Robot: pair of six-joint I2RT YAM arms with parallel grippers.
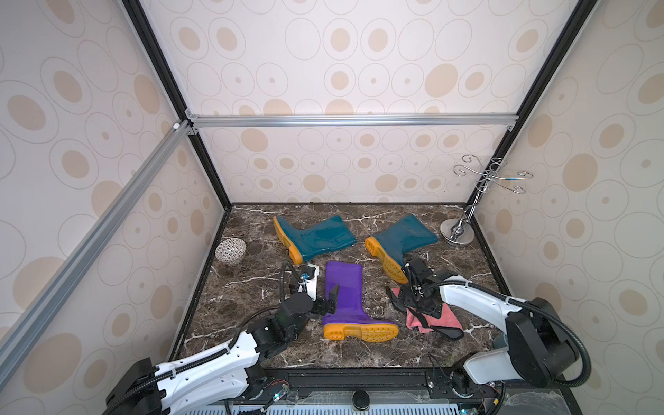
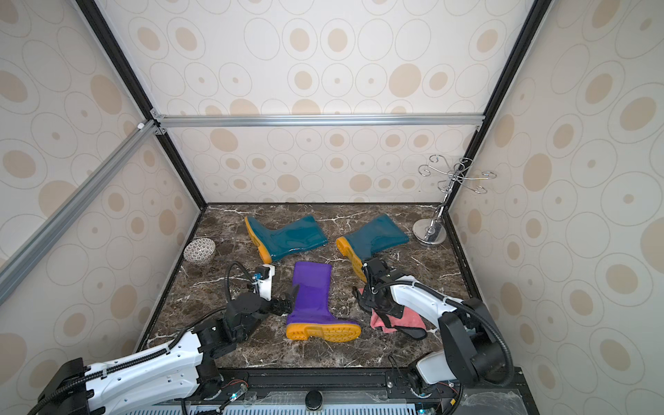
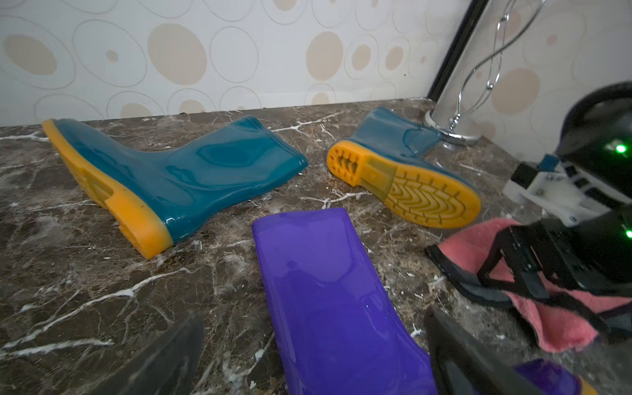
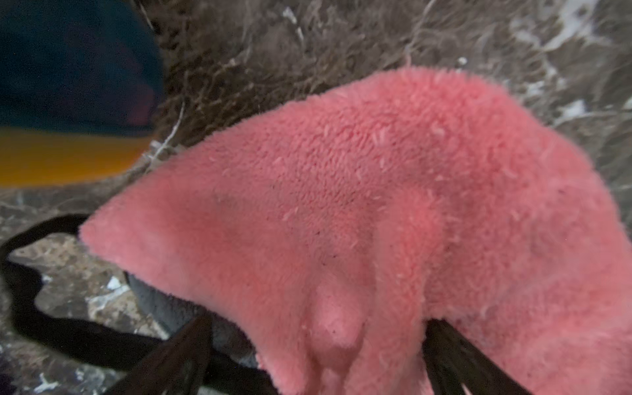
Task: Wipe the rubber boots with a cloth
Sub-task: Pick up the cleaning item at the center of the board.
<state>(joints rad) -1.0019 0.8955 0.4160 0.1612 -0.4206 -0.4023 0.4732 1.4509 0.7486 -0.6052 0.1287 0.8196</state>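
A purple boot (image 1: 345, 291) (image 2: 312, 291) lies on its side mid-table, its yellow sole toward the front edge. My left gripper (image 1: 328, 300) (image 3: 314, 359) is open, one finger on each side of the boot's shaft (image 3: 325, 290). Two teal boots (image 1: 316, 235) (image 1: 402, 237) lie on their sides farther back. The pink cloth (image 1: 442, 316) (image 4: 376, 188) with dark edging lies crumpled to the right of the purple boot. My right gripper (image 1: 418, 305) (image 4: 314, 359) points down onto it. Its jaws stand wide, with a bunched fold of the cloth between them.
A patterned bowl (image 1: 230, 250) sits by the left wall. A chrome hook stand (image 1: 458, 231) stands in the back right corner. Papered walls enclose the marble table (image 1: 251, 298) on three sides. The toe of the right teal boot lies close behind the right wrist.
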